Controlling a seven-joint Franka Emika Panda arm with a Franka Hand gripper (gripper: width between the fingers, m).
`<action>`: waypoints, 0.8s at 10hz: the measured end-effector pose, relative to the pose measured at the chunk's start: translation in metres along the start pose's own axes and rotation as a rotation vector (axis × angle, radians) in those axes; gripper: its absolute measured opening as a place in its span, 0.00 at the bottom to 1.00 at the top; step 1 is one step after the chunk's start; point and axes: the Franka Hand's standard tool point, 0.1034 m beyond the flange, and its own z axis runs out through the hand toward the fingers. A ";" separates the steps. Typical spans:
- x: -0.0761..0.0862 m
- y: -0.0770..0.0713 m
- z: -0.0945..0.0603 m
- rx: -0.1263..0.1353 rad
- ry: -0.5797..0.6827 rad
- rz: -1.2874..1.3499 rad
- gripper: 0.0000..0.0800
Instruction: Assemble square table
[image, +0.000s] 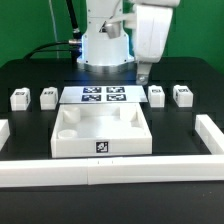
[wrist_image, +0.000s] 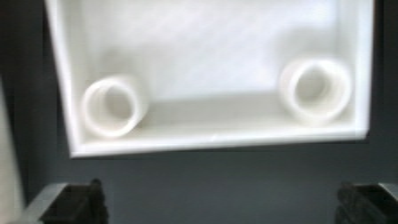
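Observation:
The square table top is a white tray with a raised rim and round corner sockets, lying in the middle of the black table with a tag on its front wall. Two short white legs stand to the exterior view's left of the marker board, and two more legs stand to its right. My gripper hangs above the table by the middle of the top's right side. In the wrist view the gripper is open with only dark table between its fingertips. Beyond them lies the top's rim with two sockets.
Long white border rails run along the front, the exterior view's left and right of the work area. The robot's base stands behind the marker board.

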 end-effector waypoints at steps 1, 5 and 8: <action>-0.010 -0.011 0.013 0.011 0.011 -0.106 0.81; -0.017 -0.017 0.022 0.031 0.013 -0.126 0.81; -0.036 -0.034 0.032 0.107 0.026 -0.054 0.81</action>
